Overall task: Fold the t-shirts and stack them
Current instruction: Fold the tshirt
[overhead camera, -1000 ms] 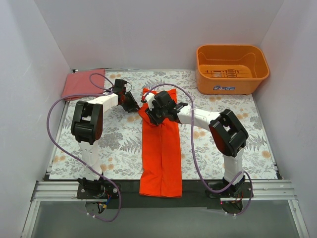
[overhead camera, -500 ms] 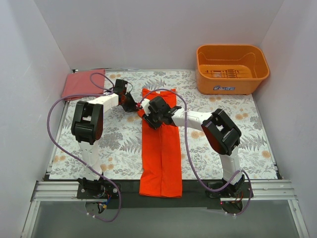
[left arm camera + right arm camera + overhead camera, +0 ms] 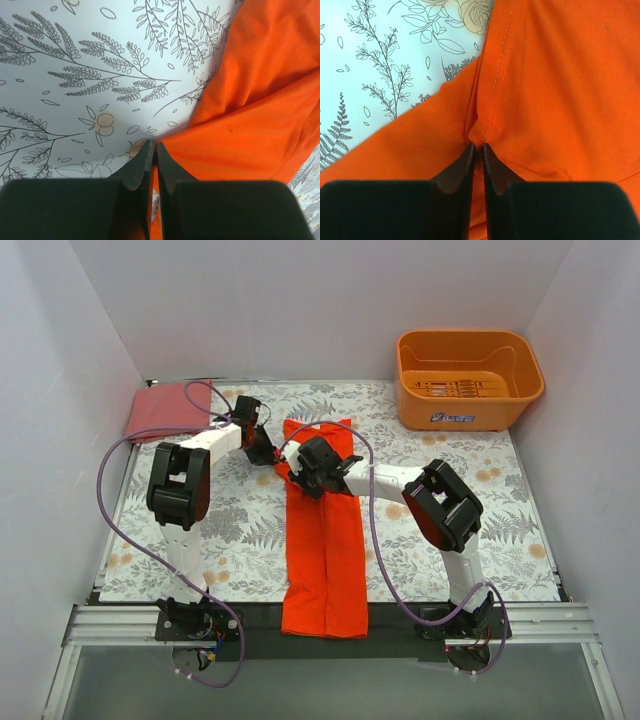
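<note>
One shirt of the two looks finished. From above, the pink shirt [image 3: 168, 408] lies as a folded rectangle at the far left corner of the table [image 3: 230, 530]. The orange shirt [image 3: 325, 560] lies as a long narrow strip down the middle, its near end hanging over the table's edge (sides tucked in, by the look of it, but no crosswise fold yet). The left gripper [image 3: 264, 452] and right gripper [image 3: 296, 474] meet at the strip's far left corner, and the tub [image 3: 468, 375] stands well apart at the far right.

From the left wrist, the left gripper [image 3: 153, 145] has its fingers pressed together on the edge of the orange shirt [image 3: 250, 100], right where it meets the table.

From the right wrist, the right gripper [image 3: 476, 146] is pinched on a pucker of the orange shirt [image 3: 560, 75] beside a stitched seam.

What is left, I judge, is to fold the strip across and then stack it on the pink shirt.
</note>
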Robot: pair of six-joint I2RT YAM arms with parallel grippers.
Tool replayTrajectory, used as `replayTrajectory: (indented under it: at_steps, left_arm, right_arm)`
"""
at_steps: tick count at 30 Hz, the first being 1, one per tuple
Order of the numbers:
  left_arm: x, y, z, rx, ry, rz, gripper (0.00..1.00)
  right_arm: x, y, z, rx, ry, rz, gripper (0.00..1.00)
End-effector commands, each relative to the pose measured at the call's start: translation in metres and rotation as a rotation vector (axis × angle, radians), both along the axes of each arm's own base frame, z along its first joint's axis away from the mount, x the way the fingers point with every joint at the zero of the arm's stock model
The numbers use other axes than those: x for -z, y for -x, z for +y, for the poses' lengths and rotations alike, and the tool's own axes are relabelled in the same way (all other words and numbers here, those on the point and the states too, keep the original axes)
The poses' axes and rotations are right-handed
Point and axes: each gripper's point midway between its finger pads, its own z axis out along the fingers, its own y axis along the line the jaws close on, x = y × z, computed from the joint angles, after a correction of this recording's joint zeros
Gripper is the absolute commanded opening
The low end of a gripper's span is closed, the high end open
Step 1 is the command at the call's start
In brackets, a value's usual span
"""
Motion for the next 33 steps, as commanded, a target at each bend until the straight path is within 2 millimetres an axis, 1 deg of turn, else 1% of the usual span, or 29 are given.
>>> replayTrajectory:
  at_steps: [1,3,4,6,12,17,18,20,22,23,24,25,30,32,33]
  left_arm:
    - [-0.013,-0.008,0.01,-0.005,-0.068,-0.021,0.0]
    - [-0.016,-0.01,0.01,-0.005,-0.079,-0.027,0.0]
    - [-0.022,-0.014,0.009,-0.006,-0.08,-0.041,0.0]
    - [-0.026,-0.017,0.008,-0.004,-0.085,-0.048,0.0]
    - [-0.034,-0.026,-0.003,0.022,-0.092,-0.064,0.0]
    - [-0.04,-0.032,-0.01,0.032,-0.103,-0.077,0.0]
    - [-0.044,-0.035,-0.011,0.03,-0.103,-0.086,0.0]
    - [-0.043,-0.036,-0.013,0.035,-0.108,-0.08,0.0]
    - [-0.046,-0.039,-0.014,0.036,-0.108,-0.087,0.0]
    - [-0.046,-0.04,-0.011,0.025,-0.14,-0.088,0.0]
    - [-0.046,-0.041,-0.011,0.025,-0.143,-0.089,0.0]
    - [-0.049,-0.044,-0.013,0.028,-0.142,-0.098,0.0]
    - [-0.05,-0.046,-0.017,0.03,-0.152,-0.092,0.0]
    - [-0.052,-0.048,-0.017,0.025,-0.161,-0.094,0.0]
    - [-0.052,-0.047,-0.018,0.025,-0.163,-0.092,0.0]
  right_arm:
    - [-0.02,0.0,0.01,-0.003,-0.042,-0.007,0.15]
    - [-0.027,0.0,0.011,0.001,-0.056,-0.008,0.15]
    - [-0.029,0.001,0.011,0.001,-0.062,-0.007,0.15]
    - [-0.033,0.0,0.011,0.01,-0.072,-0.006,0.16]
    - [-0.036,-0.003,0.009,0.037,-0.086,0.001,0.19]
    - [-0.04,-0.004,0.008,0.056,-0.1,0.011,0.19]
    - [-0.042,-0.006,0.006,0.064,-0.105,0.011,0.19]
    - [-0.044,-0.006,0.005,0.076,-0.115,0.02,0.19]
    - [-0.046,-0.007,0.003,0.089,-0.127,0.028,0.19]
    - [-0.047,-0.007,0.003,0.091,-0.133,0.033,0.19]
    - [-0.048,-0.009,0.001,0.102,-0.139,0.04,0.19]
    - [-0.049,-0.009,0.001,0.104,-0.146,0.046,0.18]
    - [-0.047,-0.011,-0.006,0.13,-0.169,0.089,0.17]
    - [-0.048,-0.01,-0.005,0.12,-0.188,0.107,0.16]
    - [-0.049,-0.011,-0.007,0.136,-0.202,0.126,0.13]
